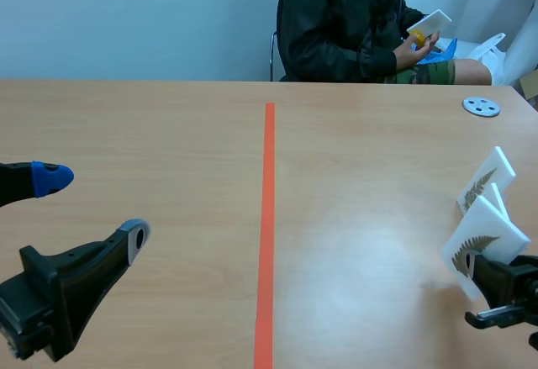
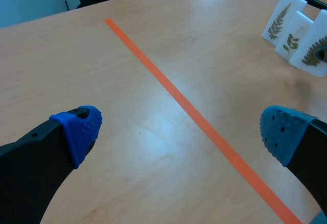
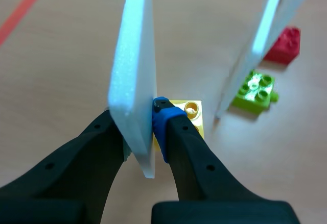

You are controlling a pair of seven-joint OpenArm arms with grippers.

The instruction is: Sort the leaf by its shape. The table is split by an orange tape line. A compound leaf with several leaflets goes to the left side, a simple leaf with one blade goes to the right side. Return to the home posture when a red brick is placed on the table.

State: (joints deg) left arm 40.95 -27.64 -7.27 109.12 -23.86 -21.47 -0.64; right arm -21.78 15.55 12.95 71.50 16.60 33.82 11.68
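My right gripper [image 3: 140,124] is shut on the lower edge of a white foam card [image 3: 134,66]. In the scene view this card [image 1: 483,239] shows a compound fern leaf and stands tilted at the right edge of the table, right of the orange tape line [image 1: 268,218]. A yellow brick [image 3: 193,113] sits just behind the card's foot. Two more leaf cards [image 1: 486,177] stand behind it, one on a green brick [image 3: 254,91], with a red brick [image 3: 283,45] further on. My left gripper [image 1: 92,207] hangs open over the left side, holding nothing.
A person sits across the table holding a white card [image 1: 429,26]. A grey disc [image 1: 481,107] lies at the far right. From the left wrist, the tape line [image 2: 204,127] runs diagonally ahead and the three cards [image 2: 294,38] stand beyond it.
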